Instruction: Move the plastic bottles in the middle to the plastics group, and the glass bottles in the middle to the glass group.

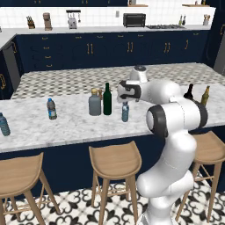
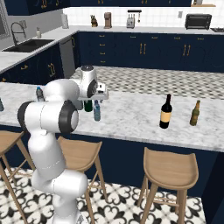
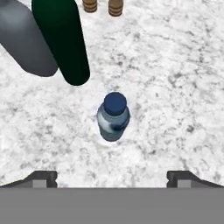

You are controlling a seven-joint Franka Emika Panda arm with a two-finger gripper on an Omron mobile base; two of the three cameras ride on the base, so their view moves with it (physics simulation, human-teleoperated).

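The claw (image 3: 112, 177) hangs directly above the small plastic bottle (image 3: 113, 117), its two tips spread as wide as they go and holding nothing; in the hand view the blue cap sits centred between them with bare marble all round. By my reading the sorting has not really begun: all three middle items stand together on the worktop (image 1: 74, 125). The small plastic bottle (image 1: 125, 111) is nearest the robot, the tall green glass bottle (image 1: 107, 99) is just behind and beside it, and the squat grey bottle (image 1: 94, 103) with its tan cap stands next to that one. The likely first step is to descend and close on the water bottle, which then belongs with the plastics group, the two like bottles (image 1: 51, 109) far off along the robot's left end of the worktop, one (image 1: 4, 124) near the edge of the picture. The green and grey bottles would then go the other way, to the glass group at the right end, where the labelled wine bottle (image 2: 165, 112) and the slim olive-brown bottle (image 2: 195, 113) stand near each other. The worktop is a long pale marble island with wooden stools (image 1: 114, 165) tucked under its near side. Beyond it run navy cabinets, a patterned tile floor, a sink (image 2: 27, 44), and a back counter with a toaster oven (image 1: 134, 19).
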